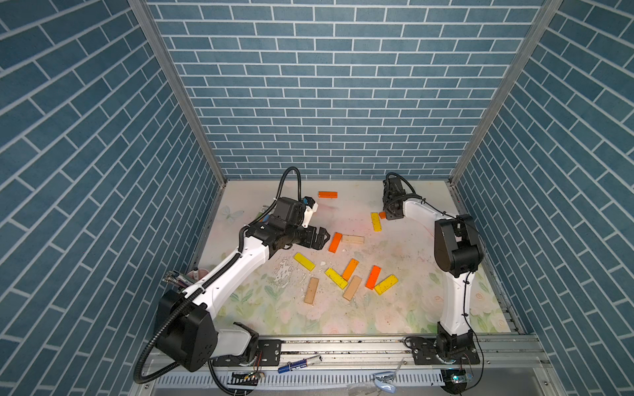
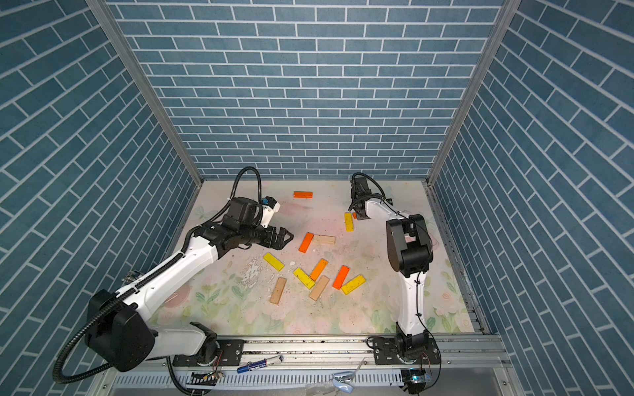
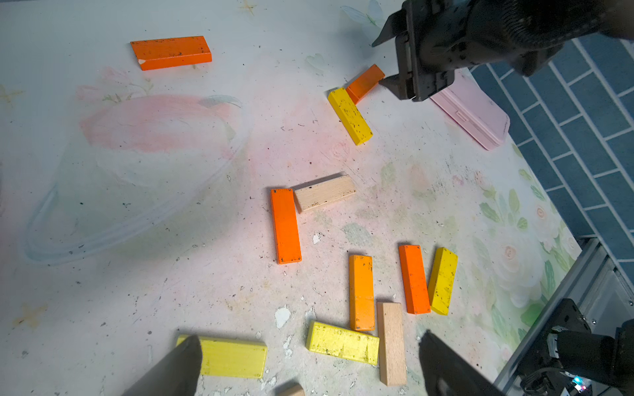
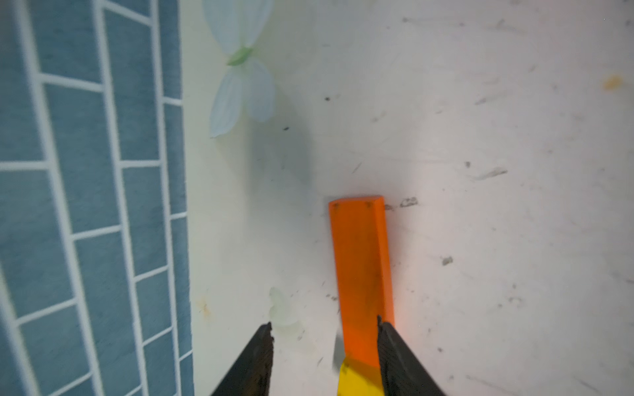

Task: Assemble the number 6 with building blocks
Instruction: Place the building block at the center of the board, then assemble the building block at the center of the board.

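The floral table (image 1: 411, 308) is carrying everything, and both white arms are reaching out over it. A pink case (image 3: 473, 113) is lying flat behind the right gripper's fingers, on the side facing away from the left gripper. Whether it is touching them I cannot tell.

The left gripper (image 1: 326, 240) is hovering with its fingers spread wide and nothing between them. Just ahead of its fingertips a second orange block (image 1: 335, 242) and a pale block (image 1: 352, 239) are lying flat. The pale one's end is meeting the orange one's long side, making a corner.

The right gripper (image 4: 326, 329) is standing low over the table with its fingers parted, and an orange block (image 4: 360, 260) is lying below them. One finger (image 4: 398, 360) is hovering above the block's long edge, while the other finger (image 4: 254, 363) is standing clear of it, with bare table showing in the gap. The block is therefore not being clamped. At the finger end of this block a yellow block (image 4: 358, 380) is touching it.

The remaining building blocks (image 1: 350, 269) are lying scattered in a loose group. The group is nearer the arm bases than either pair of fingertips. It is made up of three yellow, two orange and two tan pieces.

A far orange block (image 1: 327, 194) is lying alone beyond the left fingertips, well apart from both grippers.
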